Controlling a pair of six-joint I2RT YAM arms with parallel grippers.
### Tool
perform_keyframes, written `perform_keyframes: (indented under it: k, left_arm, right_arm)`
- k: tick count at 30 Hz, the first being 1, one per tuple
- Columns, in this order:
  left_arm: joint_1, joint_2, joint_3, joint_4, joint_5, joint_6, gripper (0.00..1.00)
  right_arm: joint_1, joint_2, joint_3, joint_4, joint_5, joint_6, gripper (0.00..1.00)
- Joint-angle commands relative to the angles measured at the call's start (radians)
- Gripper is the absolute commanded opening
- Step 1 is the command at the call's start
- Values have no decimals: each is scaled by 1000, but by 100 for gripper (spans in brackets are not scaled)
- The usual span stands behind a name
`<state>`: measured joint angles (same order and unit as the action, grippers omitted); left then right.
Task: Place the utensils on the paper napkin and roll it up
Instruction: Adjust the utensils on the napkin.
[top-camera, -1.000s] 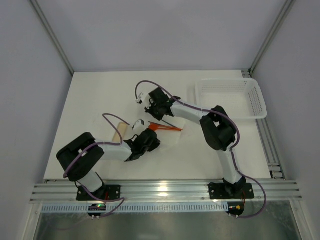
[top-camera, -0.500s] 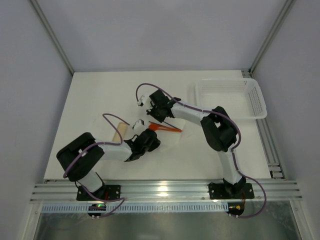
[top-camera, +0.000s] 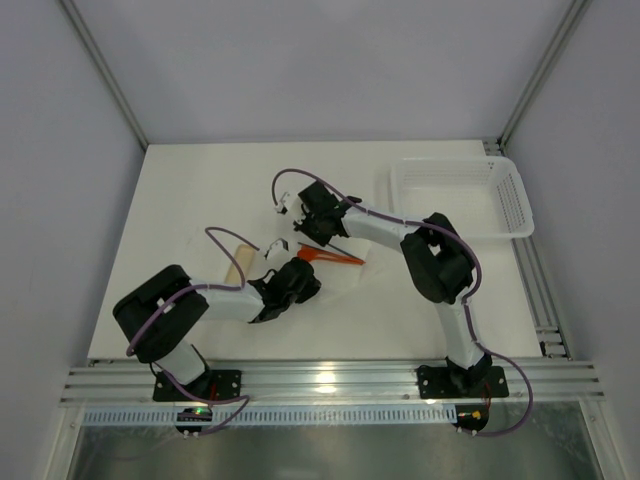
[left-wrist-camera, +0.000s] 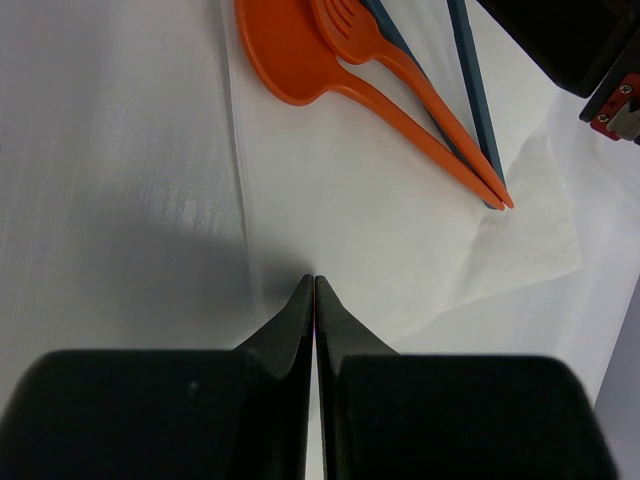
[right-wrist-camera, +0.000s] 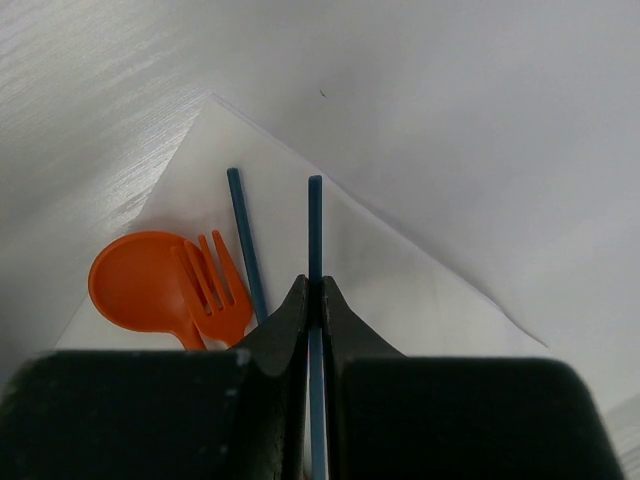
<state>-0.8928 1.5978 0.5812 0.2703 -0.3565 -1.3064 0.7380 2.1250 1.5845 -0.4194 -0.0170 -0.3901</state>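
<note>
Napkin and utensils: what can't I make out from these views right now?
Left wrist: left gripper tips hide whether they pinch the napkin; spoon bowl cut off by the top edge.
Right wrist: right gripper hides the fork handle and the held stick's near end.
Top view: napkin outline lost on the white table; fork too small to tell from spoon.

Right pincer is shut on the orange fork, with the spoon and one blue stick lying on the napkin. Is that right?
No. The right pincer is shut on a blue stick, not the orange fork; the right wrist view shows it. The fork, the spoon and the other blue stick lie on the napkin.
</note>
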Motion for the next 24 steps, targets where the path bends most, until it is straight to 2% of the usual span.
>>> perform_keyframes:
  k: [1,7,15,18,24]
  left_arm:
    - [-5,-16,8,-6,-29,-5,0]
    - [-5,-6,3,4,-25,-14,0]
    - [-5,-10,6,0,-29,-10,0]
    - [-5,-16,3,-5,-32,-10,0]
    - [-5,-22,0,-9,-33,-7,0]
  right_arm:
    - [8,-46,2,22,12,-10,4]
    - [9,-50,-1,10,-8,-10,6]
    - [9,-51,2,10,-43,5,22]
    - [11,-56,2,8,-57,10,32]
    - [9,-77,-11,31,-48,25,32]
